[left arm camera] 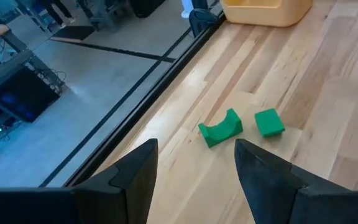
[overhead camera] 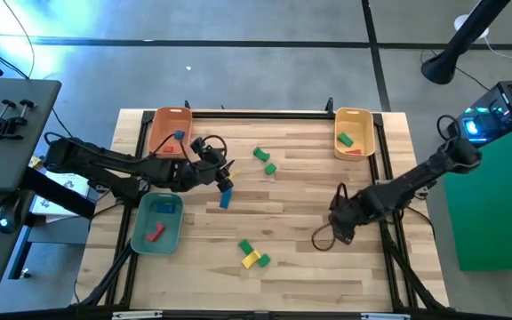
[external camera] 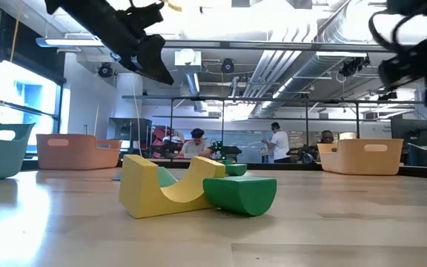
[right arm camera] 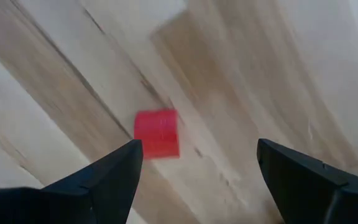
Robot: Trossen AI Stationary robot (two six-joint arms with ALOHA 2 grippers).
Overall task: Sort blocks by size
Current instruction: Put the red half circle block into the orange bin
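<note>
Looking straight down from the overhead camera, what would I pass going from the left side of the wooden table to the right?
Teal tray → orange tray → left gripper → blue block → two green blocks → right gripper → yellow tray.

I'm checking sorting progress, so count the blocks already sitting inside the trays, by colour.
Blue blocks: 1 (teal tray)
Red blocks: 3 (orange tray, teal tray, yellow tray)
Green blocks: 1 (yellow tray)
Total: 5
</note>
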